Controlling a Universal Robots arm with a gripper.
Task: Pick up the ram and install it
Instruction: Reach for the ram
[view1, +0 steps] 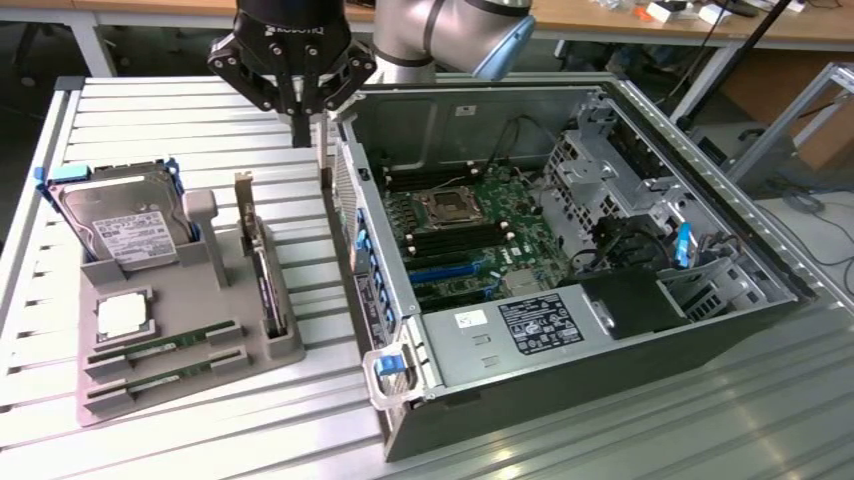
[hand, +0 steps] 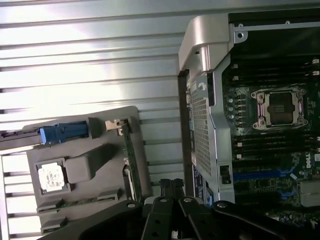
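Note:
Two green ram sticks stand on edge in slots at the front of the grey holder tray: one ram and a second ram just in front of it. In the wrist view the ram shows at the tray's edge. My gripper hangs high over the table's far side, between the tray and the open computer case. Its fingers are shut with nothing between them. The gripper's black fingers point down at the gap beside the case wall. The motherboard lies exposed inside the case.
On the tray stand a silver hard drive in a blue bracket, a dark expansion card on edge and a square processor. The case's rear wall rises right beside the gripper. The table is ribbed metal.

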